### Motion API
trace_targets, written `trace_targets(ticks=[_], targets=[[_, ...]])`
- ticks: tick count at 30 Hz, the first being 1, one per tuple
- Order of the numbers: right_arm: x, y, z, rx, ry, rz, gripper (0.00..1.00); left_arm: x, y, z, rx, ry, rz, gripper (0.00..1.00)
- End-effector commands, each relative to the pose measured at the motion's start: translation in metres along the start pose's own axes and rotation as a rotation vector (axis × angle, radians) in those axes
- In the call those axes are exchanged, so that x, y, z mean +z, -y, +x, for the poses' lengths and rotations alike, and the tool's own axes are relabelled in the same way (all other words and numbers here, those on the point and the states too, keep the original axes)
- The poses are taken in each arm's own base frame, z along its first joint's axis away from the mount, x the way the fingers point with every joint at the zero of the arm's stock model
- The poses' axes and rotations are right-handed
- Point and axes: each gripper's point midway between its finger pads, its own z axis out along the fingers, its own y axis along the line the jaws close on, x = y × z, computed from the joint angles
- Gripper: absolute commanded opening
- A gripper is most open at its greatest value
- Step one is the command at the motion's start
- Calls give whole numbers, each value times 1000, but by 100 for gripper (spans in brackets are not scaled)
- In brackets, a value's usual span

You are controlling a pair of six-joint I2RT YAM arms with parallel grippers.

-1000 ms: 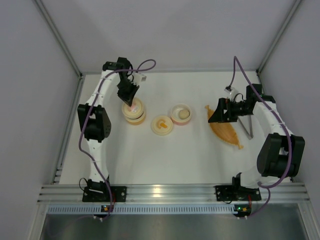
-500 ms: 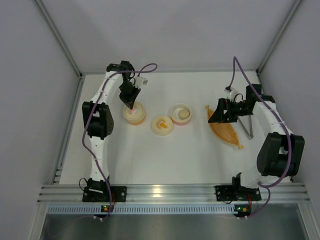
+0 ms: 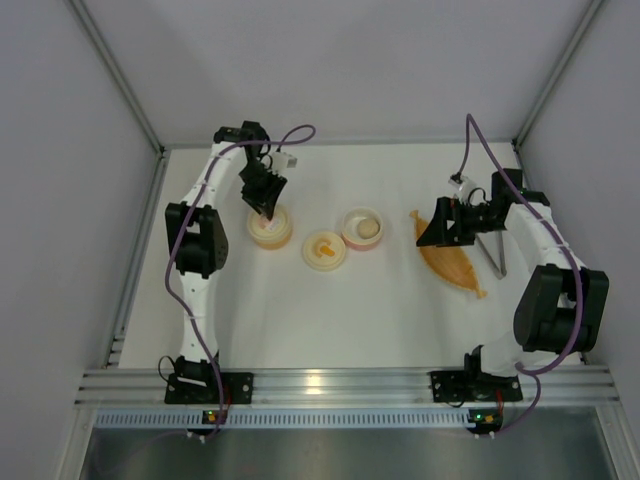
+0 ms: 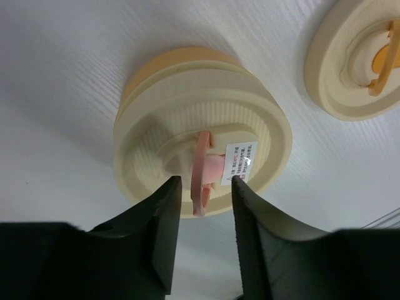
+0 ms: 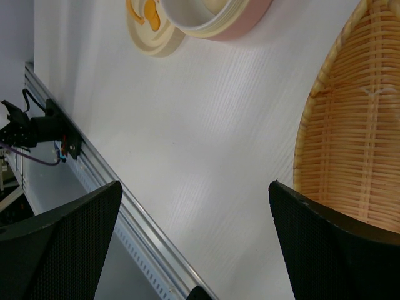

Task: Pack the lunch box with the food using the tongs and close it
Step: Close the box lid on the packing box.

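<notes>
Cream plastic fills my left wrist view: the lidded tier (image 4: 200, 125) of the lunch box, a cream lid on an orange-tinted base, stands on the white table (image 4: 62, 62). My left gripper (image 4: 206, 181) hangs right over it with its fingers (image 4: 164, 225) a little apart, one on each side of the lid's upright pink handle (image 4: 203, 165). A sliver of gap shows on both sides, so I grip nothing. Just to the right of the tier lies a second lid (image 3: 325, 250), cream with an orange handle, and touching or nearly touching that is the open pink-walled bowl (image 3: 362, 246) with the cream-white ball (image 3: 368, 228) inside. My right gripper (image 5: 194, 187) is spread wide and empty, well above the table at the left edge of the wicker tray (image 3: 450, 262), with the bowl and second lid near it on the left. The tongs (image 3: 494, 255) lie flat on the table just beyond the tray's right side, well apart from the bowls. The tray sits between them and my right gripper, and my right arm (image 3: 530, 225) crosses above their upper end.
</notes>
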Motion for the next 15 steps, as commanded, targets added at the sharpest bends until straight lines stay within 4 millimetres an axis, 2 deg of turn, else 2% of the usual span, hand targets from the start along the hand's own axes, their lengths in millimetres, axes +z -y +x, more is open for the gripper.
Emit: trace_targets(ticks=[1, 7, 15], targets=[[1, 0, -8, -36, 25, -7, 99, -22, 23, 22, -30, -72, 69, 46], [1, 0, -8, -38, 26, -7, 100, -20, 28, 28, -59, -82, 84, 48], [1, -1, -7, -45, 27, -10, 99, -22, 40, 26, -121, 35, 87, 48]])
